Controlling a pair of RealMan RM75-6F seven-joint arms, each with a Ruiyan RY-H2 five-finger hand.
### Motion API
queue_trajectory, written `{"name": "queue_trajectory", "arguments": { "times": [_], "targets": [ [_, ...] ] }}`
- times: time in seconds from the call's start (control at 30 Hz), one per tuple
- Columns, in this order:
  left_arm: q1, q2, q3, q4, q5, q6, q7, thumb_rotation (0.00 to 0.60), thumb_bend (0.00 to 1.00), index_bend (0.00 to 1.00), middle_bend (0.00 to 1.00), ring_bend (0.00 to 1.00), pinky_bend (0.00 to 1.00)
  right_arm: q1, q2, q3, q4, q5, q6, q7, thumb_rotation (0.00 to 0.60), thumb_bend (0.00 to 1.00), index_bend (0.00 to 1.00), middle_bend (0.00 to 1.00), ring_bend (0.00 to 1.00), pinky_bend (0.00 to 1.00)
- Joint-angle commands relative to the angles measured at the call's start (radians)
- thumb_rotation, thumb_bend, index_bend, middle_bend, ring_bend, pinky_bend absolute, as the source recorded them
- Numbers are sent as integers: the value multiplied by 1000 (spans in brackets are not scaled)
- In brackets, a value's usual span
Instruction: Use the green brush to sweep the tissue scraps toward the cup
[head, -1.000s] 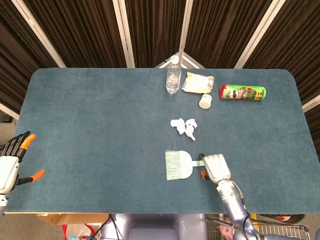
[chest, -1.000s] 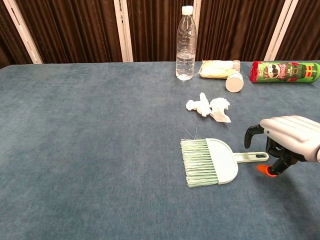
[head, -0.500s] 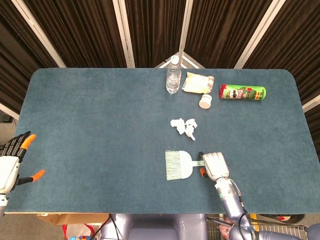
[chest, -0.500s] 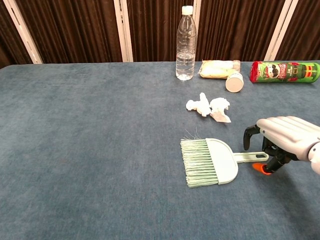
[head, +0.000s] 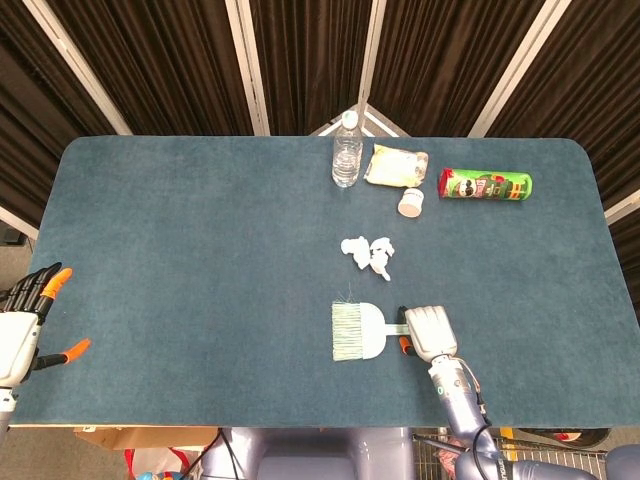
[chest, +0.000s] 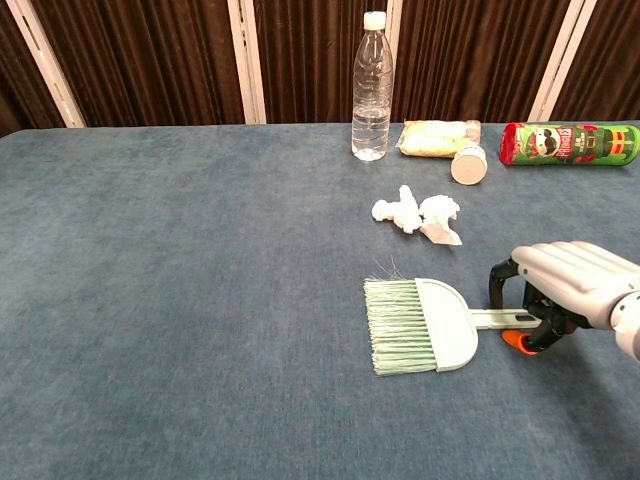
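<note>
1. Right hand: curled over the end of the brush handle, fingers wrapped down around it; it appears to be grasping the handle, with an orange-tipped digit touching the tabletop beneath. The head view shows the same hand at the table's near edge.
2. Green brush: lying flat on the table, bristles pointing toward 9 o'clock, handle running toward 3 o'clock into the right hand.
3. Tissue scraps: a small white cluster at 12 o'clock from the brush head, near it but apart.
4. Cup: white, lying on its side at about 1 o'clock from the scraps, just beside a yellow packet.
5. Water bottle: upright, at 9 o'clock from the packet.
6. Green chip can: lying on its side at 3 o'clock from the cup.
7. Left hand: at the table's far left edge, fingers spread, holding nothing.
8. Table: blue fabric-covered surface.
</note>
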Motion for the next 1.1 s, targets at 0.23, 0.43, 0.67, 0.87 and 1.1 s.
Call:
{"name": "queue_trajectory", "arguments": {
  "times": [0.23,0.43,0.67,0.87,1.1],
  "targets": [
    [-1,1,0,1,-2,-3,-2,600,0,0,0,0,17,3,6,-4,-15,-6,5,4,600,573,743,990,1000,909],
    [-1,2,1,-2,3,-1,-4,600,0,0,0,0,16,28,64,25,-96,-22,18,-31,600,595,772,995,1000,909],
    [-2,5,2,-4,5,-1,-12,600,0,0,0,0,17,70,133,91,-193,14,34,-96,600,596,777,995,1000,909],
    [-3,9,3,-5,2,-6,-25,600,0,0,0,0,17,113,164,137,-238,69,45,-160,600,595,783,995,1000,909],
    [-7,11,4,-10,0,-15,-31,600,0,0,0,0,17,175,106,181,-215,123,82,-225,600,595,785,995,1000,909]
  ]
}}
